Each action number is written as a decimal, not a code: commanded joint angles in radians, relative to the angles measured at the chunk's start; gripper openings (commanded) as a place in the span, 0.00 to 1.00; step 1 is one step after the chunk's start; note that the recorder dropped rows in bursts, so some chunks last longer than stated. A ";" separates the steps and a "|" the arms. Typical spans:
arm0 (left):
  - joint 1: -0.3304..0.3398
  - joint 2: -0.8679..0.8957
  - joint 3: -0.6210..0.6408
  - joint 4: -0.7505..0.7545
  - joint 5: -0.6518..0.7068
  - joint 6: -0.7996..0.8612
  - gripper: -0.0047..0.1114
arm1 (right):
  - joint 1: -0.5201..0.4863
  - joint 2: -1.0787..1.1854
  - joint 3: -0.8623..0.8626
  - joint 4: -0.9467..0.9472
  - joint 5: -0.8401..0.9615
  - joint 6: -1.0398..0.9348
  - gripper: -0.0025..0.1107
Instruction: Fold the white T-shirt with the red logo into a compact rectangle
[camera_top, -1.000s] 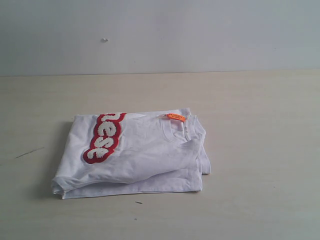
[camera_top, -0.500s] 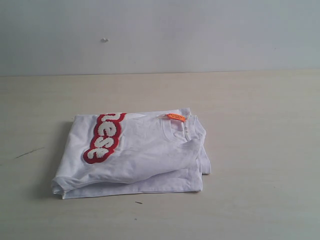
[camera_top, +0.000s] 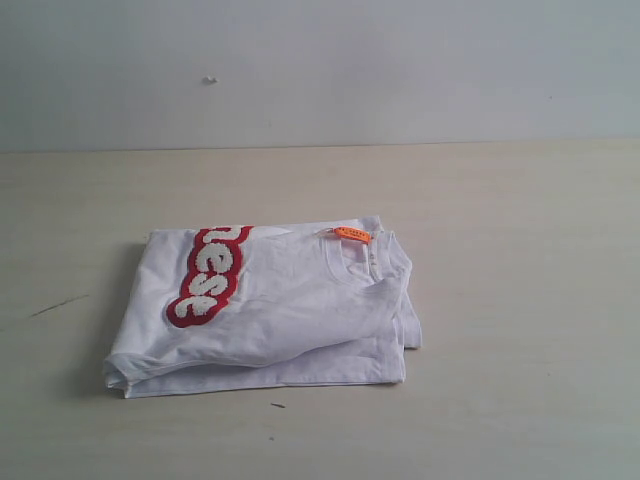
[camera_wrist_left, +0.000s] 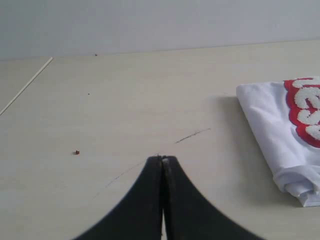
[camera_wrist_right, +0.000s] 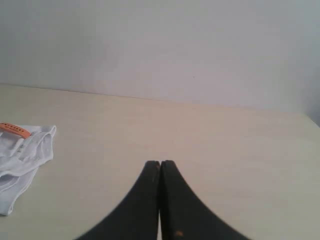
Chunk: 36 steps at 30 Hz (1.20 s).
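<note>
1. We see the large white cotton T-shirt (camera_top: 290, 310) folded, red fuzzy-lettered logo (camera_top: 210, 275) up, on the pale beige table (camera_top: 520, 300).
2. Our black left gripper (camera_wrist_left: 162, 159) and right gripper (camera_wrist_right: 160, 163) sit pinched closed, empty, apart from it.

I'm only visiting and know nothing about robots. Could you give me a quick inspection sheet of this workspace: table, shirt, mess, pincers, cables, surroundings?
Surface: pale table, with a dark scratch to the left of the shirt.
Job's things: white T-shirt lies folded in a rough rectangle; red logo partly showing on top; orange tag at the collar.
Clutter: small dark speck in front of the shirt; tiny red speck on the table.
Grippers: left pincer and right pincer both shut, empty, clear of the shirt; neither shows in the exterior view.
Cables: nothing seen.
Surroundings: plain pale wall with one small mark.
</note>
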 joint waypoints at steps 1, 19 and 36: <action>0.003 -0.004 0.001 -0.007 -0.010 0.002 0.04 | -0.007 -0.005 0.005 -0.004 0.004 -0.006 0.02; 0.003 -0.004 0.001 -0.007 -0.010 0.002 0.04 | -0.007 -0.005 0.005 -0.008 0.004 -0.006 0.02; 0.003 -0.004 0.001 -0.007 -0.010 0.002 0.04 | -0.007 -0.005 0.005 0.092 0.004 -0.008 0.02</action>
